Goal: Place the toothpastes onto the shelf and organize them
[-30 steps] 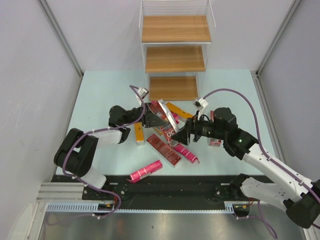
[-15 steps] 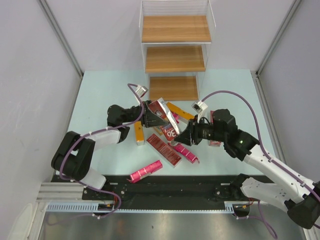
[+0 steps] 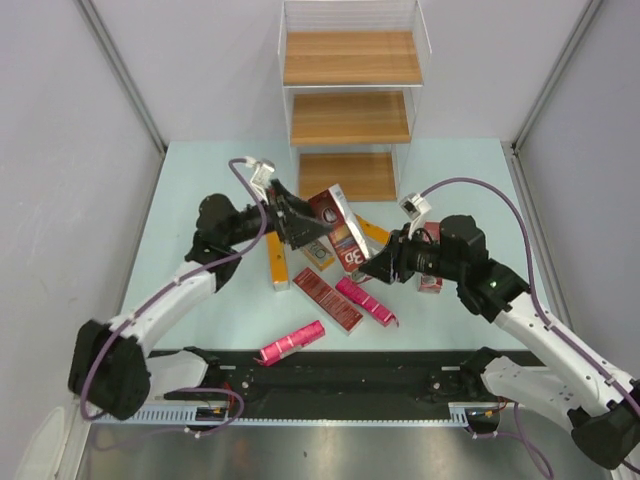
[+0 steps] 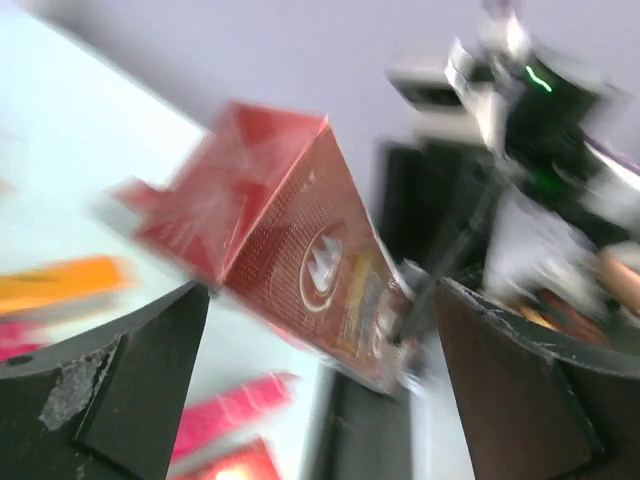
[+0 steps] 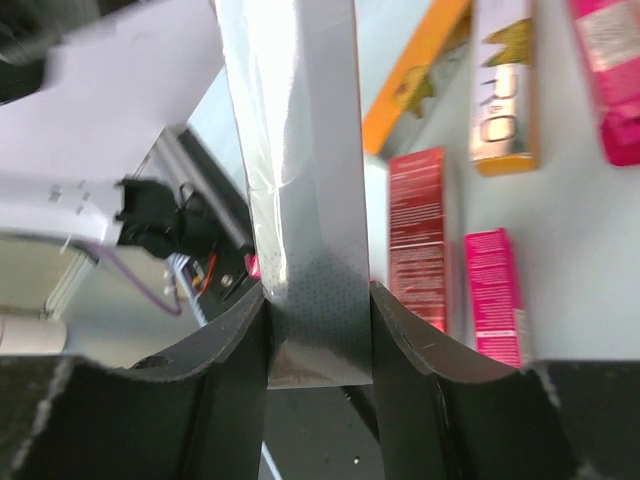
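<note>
A dark red toothpaste carton with a silver side hangs tilted above the table, and my right gripper is shut on its lower end. In the right wrist view the silver face sits clamped between both fingers of the right gripper. My left gripper stands open just left of the carton's upper end. The blurred left wrist view shows the red carton ahead of the left gripper's wide-apart fingers, untouched. The three-tier shelf stands at the back with bare boards.
On the table lie an orange carton, a dark red one, pink ones, another orange one and cartons under the right arm. Grey walls enclose the sides.
The left gripper has opened, let go of the dark red carton and risen a little. The right gripper has shut on the carton's lower end and now carries it alone.
</note>
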### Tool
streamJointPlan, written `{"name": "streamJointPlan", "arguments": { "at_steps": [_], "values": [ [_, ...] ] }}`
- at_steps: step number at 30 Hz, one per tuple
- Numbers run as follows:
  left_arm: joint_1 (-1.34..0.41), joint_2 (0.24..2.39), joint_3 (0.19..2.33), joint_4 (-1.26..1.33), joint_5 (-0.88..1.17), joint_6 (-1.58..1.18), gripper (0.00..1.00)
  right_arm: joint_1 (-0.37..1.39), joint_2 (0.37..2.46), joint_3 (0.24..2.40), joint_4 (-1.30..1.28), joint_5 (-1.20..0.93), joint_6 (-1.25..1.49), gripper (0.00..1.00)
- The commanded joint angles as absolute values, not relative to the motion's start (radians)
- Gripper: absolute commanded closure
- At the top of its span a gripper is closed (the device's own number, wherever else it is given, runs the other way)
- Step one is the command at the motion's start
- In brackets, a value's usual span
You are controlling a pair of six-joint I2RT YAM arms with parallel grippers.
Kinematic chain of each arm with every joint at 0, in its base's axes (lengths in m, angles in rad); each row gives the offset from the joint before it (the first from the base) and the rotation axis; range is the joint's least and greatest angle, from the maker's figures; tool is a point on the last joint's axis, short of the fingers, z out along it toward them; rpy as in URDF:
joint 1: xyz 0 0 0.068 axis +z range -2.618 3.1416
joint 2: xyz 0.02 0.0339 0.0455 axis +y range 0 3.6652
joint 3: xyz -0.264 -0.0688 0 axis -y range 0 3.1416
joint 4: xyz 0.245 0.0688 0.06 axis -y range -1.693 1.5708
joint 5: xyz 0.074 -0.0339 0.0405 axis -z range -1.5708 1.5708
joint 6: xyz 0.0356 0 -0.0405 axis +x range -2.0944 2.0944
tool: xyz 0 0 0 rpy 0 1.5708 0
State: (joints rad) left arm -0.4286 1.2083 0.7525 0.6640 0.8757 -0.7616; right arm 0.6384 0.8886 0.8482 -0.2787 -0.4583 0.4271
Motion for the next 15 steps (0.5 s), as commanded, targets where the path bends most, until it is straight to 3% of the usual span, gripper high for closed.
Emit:
{"name": "streamJointPlan", "arguments": {
  "at_steps": [1, 3, 5, 15],
  "values": [
    [-0.439, 1.088, 0.923, -0.092, 0.116, -0.305, 0.01, 0.554, 0.902, 0.891, -0.238, -0.452, 0.472, 0.82],
    [-0.439, 1.06, 0.939, -0.156, -0.129, -0.313, 0.0, 0.537, 0.922, 0.897, -0.204, -0.486, 0.483, 0.82],
    [-0.439, 1.026, 0.908, -0.172, -0.187, -0.321, 0.0, 0.528, 0.959, 0.92, -0.192, -0.5, 0.483, 0.82],
    [-0.439, 0.879, 0.824, -0.089, -0.103, -0.336, 0.0, 0.505, 1.109, 1.164, -0.181, -0.474, 0.477, 0.87]
  ]
}}
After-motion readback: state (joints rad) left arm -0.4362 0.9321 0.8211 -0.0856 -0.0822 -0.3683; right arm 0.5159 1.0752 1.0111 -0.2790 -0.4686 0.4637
